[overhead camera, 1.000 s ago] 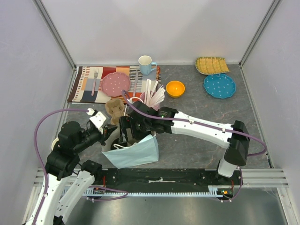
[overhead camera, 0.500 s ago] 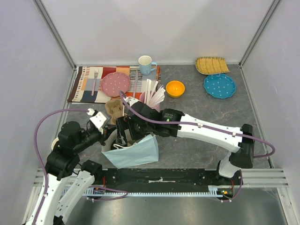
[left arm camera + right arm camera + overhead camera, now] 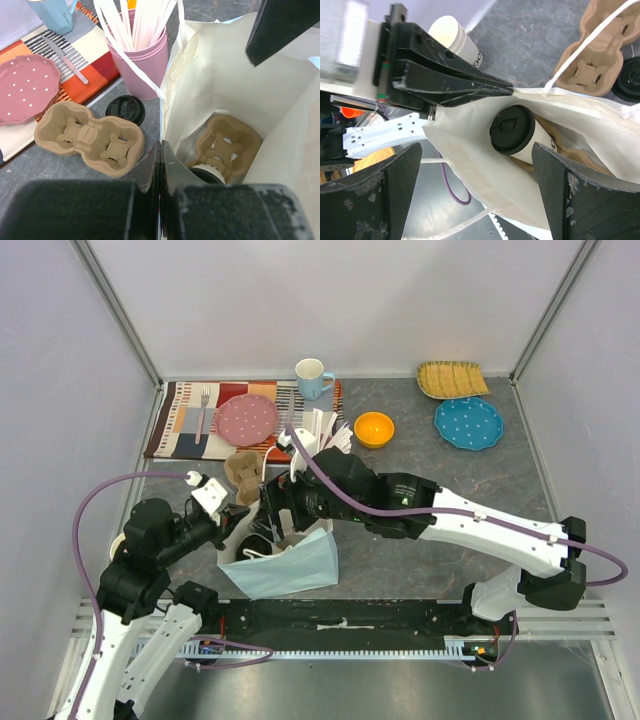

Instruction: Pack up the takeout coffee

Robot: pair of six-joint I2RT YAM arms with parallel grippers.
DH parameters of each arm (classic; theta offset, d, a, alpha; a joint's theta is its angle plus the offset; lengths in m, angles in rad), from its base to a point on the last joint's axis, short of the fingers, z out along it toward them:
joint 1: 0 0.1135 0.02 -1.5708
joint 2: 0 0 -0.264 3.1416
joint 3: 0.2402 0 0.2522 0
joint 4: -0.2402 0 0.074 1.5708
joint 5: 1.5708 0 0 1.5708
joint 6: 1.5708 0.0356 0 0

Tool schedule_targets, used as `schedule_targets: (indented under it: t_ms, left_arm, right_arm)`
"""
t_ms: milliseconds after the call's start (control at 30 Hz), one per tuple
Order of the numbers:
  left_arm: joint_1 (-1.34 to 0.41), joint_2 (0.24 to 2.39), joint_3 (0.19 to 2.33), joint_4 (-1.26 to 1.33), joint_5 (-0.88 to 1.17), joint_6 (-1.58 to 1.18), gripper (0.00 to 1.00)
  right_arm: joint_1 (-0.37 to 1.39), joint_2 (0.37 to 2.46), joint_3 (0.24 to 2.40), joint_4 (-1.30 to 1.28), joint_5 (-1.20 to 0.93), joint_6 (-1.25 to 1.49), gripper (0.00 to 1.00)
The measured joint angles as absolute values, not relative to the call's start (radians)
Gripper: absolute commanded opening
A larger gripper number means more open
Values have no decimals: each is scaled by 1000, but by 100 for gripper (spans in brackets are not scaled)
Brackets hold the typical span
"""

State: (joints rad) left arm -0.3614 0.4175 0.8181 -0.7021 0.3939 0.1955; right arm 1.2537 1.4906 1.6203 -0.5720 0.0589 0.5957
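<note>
The takeout coffee (image 3: 512,130), an off-white paper cup with a black lid, lies tilted inside the bag (image 3: 470,165) on a brown carrier (image 3: 227,142). In the left wrist view only a sliver of the takeout coffee (image 3: 212,171) shows. The bag (image 3: 285,565) is light blue outside and white inside. My left gripper (image 3: 160,150) is shut on the bag's rim and holds its mouth apart. My right gripper (image 3: 476,150) hangs open above the bag mouth, fingers wide on either side of the cup and not touching it. In the top view the right gripper (image 3: 278,515) hides part of the cup.
A second brown carrier (image 3: 90,137) and a loose black lid (image 3: 126,109) lie behind the bag. A pink cup of sticks (image 3: 142,55) stands behind it. An open paper cup (image 3: 452,35) stands by the left arm. Further back are a blue mug (image 3: 312,377), a pink plate (image 3: 246,417) and an orange bowl (image 3: 374,428).
The right arm's elbow has swung out to the right and its wrist has drawn slightly back over the bag mouth. The left arm and the bag have not moved.
</note>
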Motion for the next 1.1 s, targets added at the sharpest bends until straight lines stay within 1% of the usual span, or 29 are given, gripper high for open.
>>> schedule_targets:
  t_ms: [300,733,1100]
  left_arm:
    - [-361,424,818,-701,394,196,2]
    - [-361,429,818,-698,394,196,2]
    - [-361,438,820,-685,394,196,2]
  right_arm:
    - [1254,1425,1599,-526,115,555,98]
    - [1244,1302,1515,-509,290,562,98]
    - [1221,1285,1492,-509,331,587,98]
